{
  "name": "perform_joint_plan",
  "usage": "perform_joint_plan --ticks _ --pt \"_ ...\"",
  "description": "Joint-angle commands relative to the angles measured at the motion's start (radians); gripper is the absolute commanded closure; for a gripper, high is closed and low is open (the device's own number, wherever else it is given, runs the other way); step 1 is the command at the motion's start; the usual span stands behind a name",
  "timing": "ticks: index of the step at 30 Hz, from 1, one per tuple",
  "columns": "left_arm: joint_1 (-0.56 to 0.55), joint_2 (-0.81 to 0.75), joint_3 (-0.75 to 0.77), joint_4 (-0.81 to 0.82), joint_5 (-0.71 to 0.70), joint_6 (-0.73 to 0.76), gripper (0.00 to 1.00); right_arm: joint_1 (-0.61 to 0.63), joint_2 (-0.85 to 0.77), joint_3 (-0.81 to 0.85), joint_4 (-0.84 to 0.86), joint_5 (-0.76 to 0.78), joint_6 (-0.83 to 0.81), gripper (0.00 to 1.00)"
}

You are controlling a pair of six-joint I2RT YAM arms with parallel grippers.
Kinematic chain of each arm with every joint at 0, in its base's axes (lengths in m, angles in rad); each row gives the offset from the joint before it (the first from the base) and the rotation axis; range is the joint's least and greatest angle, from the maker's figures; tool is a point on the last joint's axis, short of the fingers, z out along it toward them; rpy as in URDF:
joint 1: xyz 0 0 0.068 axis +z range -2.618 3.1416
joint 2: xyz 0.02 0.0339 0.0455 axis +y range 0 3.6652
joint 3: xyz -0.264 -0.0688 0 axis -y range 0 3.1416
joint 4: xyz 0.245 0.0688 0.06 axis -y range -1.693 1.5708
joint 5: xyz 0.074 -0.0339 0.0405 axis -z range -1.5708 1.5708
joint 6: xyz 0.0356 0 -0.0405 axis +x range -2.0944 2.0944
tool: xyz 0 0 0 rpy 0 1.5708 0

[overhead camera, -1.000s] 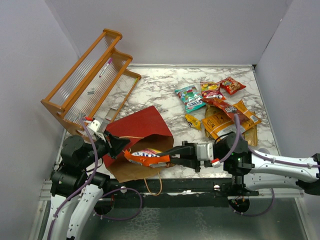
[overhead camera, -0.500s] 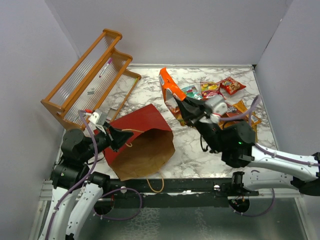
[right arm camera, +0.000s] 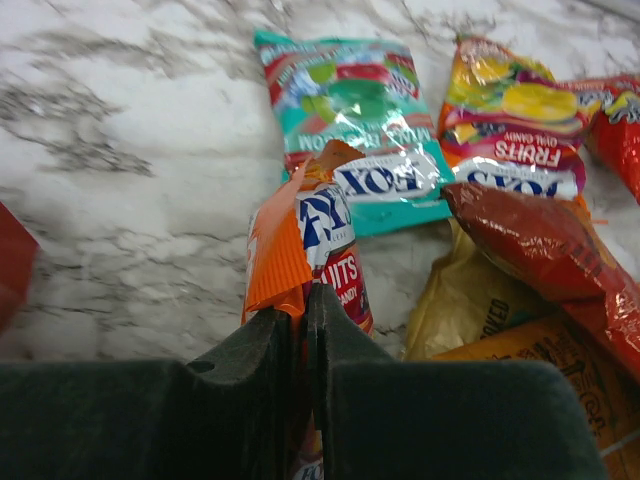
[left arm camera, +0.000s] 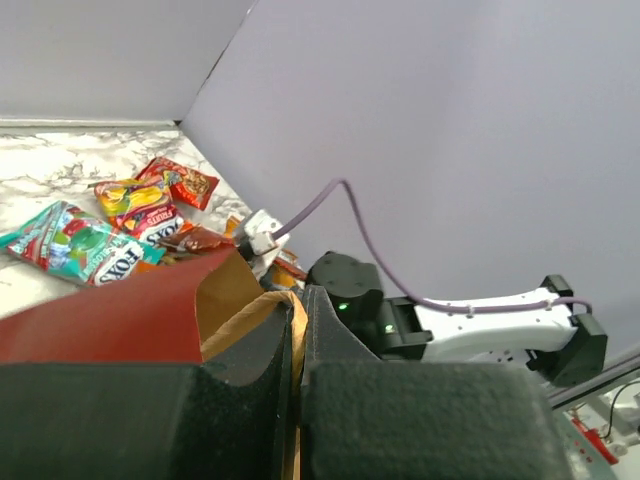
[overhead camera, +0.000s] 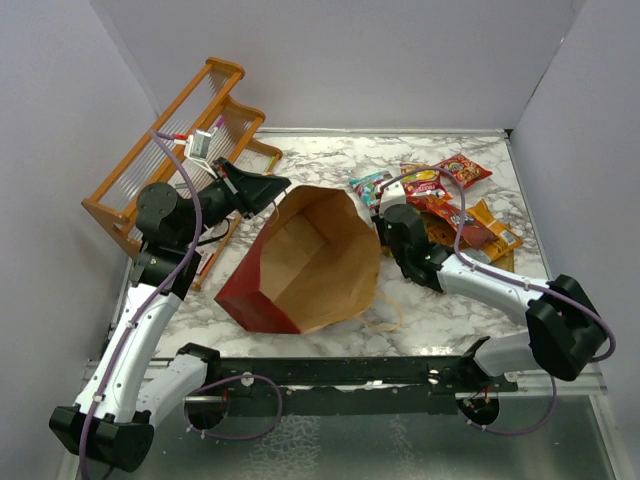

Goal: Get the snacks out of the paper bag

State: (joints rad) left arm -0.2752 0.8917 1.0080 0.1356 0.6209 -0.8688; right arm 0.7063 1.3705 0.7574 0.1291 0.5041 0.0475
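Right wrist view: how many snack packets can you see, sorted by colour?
Teal packet: 1
Yellow-and-red packet: 1
Bright red packet, cut off by the frame edge: 1
Dark red packet: 1
Orange packet, held in the right gripper jaws: 1
Pale gold bag: 1
Orange bag, only partly shown: 1
Total: 7

Glossy foil packets [right arm camera: 352, 115], matt paper bag [overhead camera: 315, 258]

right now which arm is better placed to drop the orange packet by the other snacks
Right: the right gripper is shut on the orange packet, beside the teal packet. The left gripper is shut on the bag.
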Motion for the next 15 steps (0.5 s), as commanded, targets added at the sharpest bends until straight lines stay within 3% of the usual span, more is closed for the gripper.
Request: perform_joint_plan --ticks 1,3,6,9,15 --pt "-0.001 -0.037 -0.063 0.087 -0.055 -0.099 1.0 -0.028 0.066 -0.023 0.05 0.069 0.013 0.99" --pt "0.0 -0.077 -0.128 0.035 -0.088 -0.094 1.0 -0.028 0.086 -0.023 0.043 0.1 -0.002 0.98" --pt "0.001 -0.135 -0.126 -0.233 -0.234 0.03 1.0 -0.029 0.097 -0.015 0.039 0.06 -0.008 0.91" --pt "0.002 -0.187 -0.113 -0.452 -0.414 0.116 1.0 -0.028 0.091 -0.014 0.037 -0.065 0.005 0.76" --pt "0.001 -0.215 -0.1 -0.605 -0.603 0.202 1.0 -0.028 0.071 0.07 -0.108 -0.163 0.066 0.39"
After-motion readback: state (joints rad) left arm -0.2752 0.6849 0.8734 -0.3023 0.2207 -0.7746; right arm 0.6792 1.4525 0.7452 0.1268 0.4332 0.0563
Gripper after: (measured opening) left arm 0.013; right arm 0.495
